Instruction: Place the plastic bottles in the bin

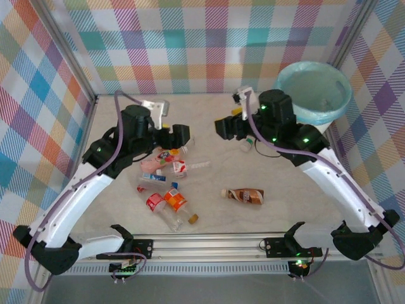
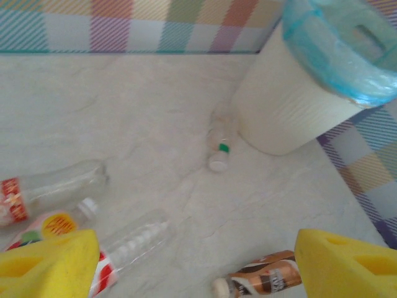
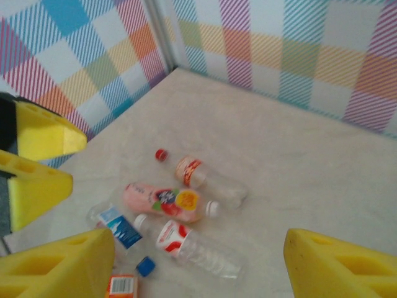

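Several plastic bottles (image 1: pixel 166 183) lie in a loose heap on the table's left centre. A brown-labelled bottle (image 1: pixel 244 196) lies apart near the middle, and a small clear one (image 1: pixel 245 145) lies under the right arm. The bin (image 1: pixel 314 92) stands at the back right with its blue-green liner. My left gripper (image 1: pixel 180 134) hangs open above the heap's far edge, empty (image 2: pixel 198 273). It looks toward the bin (image 2: pixel 291 105), the clear bottle with a green band (image 2: pixel 220 141) and the brown bottle (image 2: pixel 257 279). My right gripper (image 1: pixel 226 126) is open and empty (image 3: pixel 198 273). It faces the pink bottle (image 3: pixel 166 202) and the red-capped bottle (image 3: pixel 201 177).
Plaid walls close in the table on three sides, with a metal rail (image 1: pixel 209 244) along the near edge. The left gripper's yellow fingers (image 3: pixel 37 155) show at the left of the right wrist view. Bare tabletop (image 1: pixel 285 202) lies between the brown bottle and the right arm.
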`<action>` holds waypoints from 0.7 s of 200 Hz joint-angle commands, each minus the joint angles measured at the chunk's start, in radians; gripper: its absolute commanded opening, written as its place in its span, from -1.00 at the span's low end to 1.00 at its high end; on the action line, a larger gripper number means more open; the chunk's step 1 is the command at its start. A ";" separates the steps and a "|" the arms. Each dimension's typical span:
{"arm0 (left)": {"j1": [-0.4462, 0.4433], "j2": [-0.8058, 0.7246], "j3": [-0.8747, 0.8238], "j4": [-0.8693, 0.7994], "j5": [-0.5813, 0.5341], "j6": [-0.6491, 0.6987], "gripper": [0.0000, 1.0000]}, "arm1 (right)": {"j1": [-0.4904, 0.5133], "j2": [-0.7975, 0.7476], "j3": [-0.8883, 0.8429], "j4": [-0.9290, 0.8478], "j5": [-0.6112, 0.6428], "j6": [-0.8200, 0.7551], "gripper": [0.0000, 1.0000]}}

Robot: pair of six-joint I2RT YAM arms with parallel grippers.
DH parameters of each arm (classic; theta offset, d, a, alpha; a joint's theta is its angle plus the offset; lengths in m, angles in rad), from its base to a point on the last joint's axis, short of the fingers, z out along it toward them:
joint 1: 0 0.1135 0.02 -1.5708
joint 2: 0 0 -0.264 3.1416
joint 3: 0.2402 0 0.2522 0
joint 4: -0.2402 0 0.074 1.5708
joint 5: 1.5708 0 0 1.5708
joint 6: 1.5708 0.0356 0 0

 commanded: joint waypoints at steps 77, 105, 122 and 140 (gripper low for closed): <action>0.091 -0.234 -0.193 -0.140 -0.150 -0.013 0.68 | 0.143 0.265 0.129 0.044 -0.034 -0.001 0.51; 0.119 -0.233 -0.194 -0.126 -0.142 -0.015 0.68 | 0.144 0.304 0.162 0.050 -0.037 -0.011 0.52; 0.139 -0.219 -0.189 -0.128 -0.113 -0.020 0.67 | 0.144 0.316 0.155 0.052 -0.052 0.005 0.52; 0.163 -0.204 -0.194 -0.132 -0.081 -0.036 0.67 | 0.145 0.322 0.115 0.067 -0.068 0.020 0.52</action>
